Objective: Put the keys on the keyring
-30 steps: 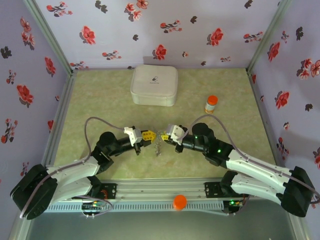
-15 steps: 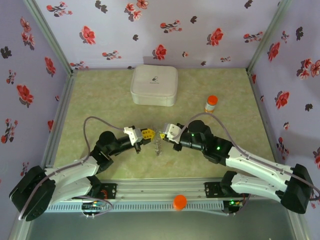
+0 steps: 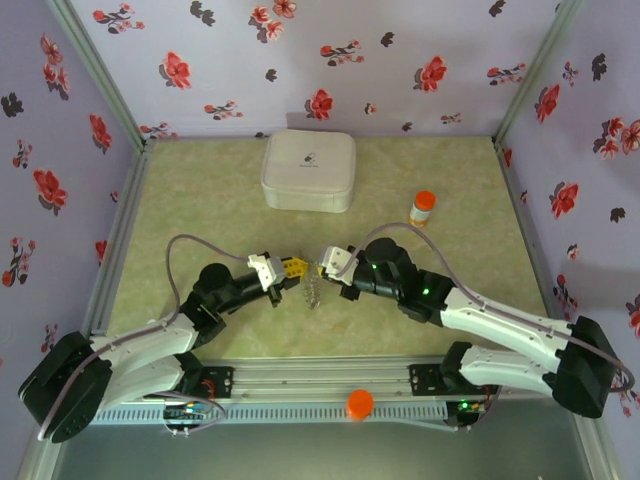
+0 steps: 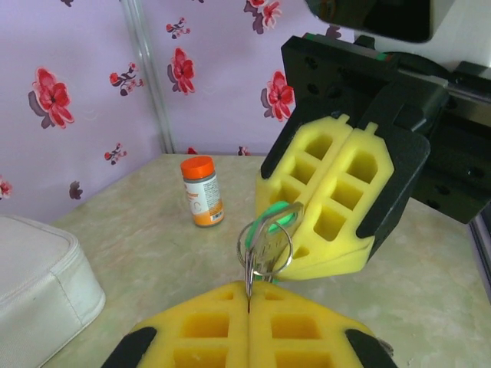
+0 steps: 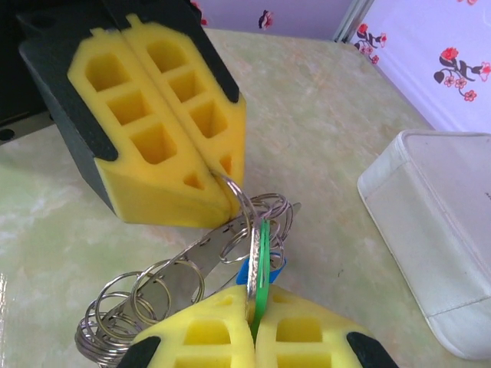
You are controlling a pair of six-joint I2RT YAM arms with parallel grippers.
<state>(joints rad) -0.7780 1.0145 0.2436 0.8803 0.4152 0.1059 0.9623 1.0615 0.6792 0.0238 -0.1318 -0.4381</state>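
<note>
— Where is your left gripper (image 4: 248, 303)?
— Mid-table, tip to tip with your right one. Its yellow pads are clenched on the wire of the keyring (image 4: 240, 245), right at their tips.

— And your right gripper (image 5: 253, 322)?
— Clenched too. Its pads press on the green key (image 5: 262, 253), and the blue key (image 5: 245, 274) has its head just beside the green one, at the same pads.

— Are your keys on the keyring?
— You can't tell. The green head stands up among the silver loops and touches them, but whether it is threaded is hidden.

— What hangs under your grippers?
— A bunch of spare rings (image 5: 115, 307) and a holed metal strip (image 5: 192, 264), dangling between the two.

— Anything else around you?
— A white case (image 3: 307, 170) at the far side and a bottle (image 3: 423, 208) to its right, both well apart from your grippers.
</note>
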